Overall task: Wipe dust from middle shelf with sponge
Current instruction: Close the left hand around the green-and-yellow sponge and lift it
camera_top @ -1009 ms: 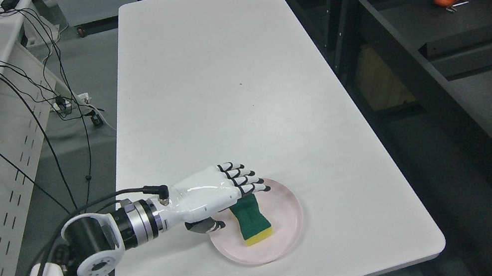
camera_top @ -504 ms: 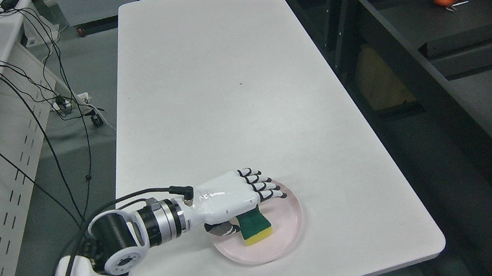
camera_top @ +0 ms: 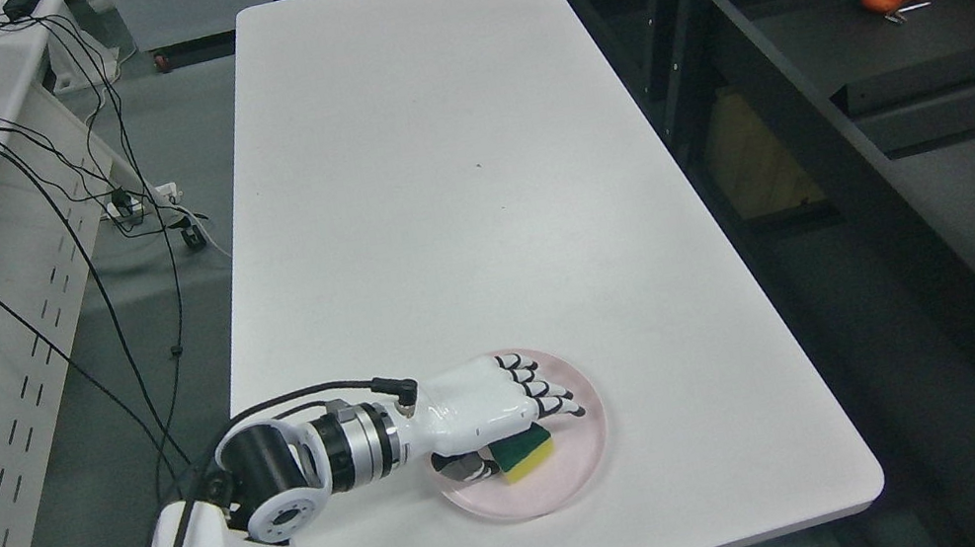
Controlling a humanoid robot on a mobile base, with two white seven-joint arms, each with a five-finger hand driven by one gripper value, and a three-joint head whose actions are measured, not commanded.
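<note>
Left hand (camera_top: 495,399) over pink plate (camera_top: 582,467) near table's (camera_top: 430,173) front edge. Fingers (camera_top: 548,391) extended across green-yellow sponge (camera_top: 525,454) on plate, thumb beside it; grasp seemingly not closed.

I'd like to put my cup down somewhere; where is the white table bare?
Everywhere beyond the pink plate, up to the table's far end. Only the near corner is crowded: plate, sponge and the robot's left hand over it.

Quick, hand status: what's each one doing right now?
Left hand: over the sponge on the pink plate, fingers extended, thumb beside it; grasp not closed.
Right hand: not in view.
</note>
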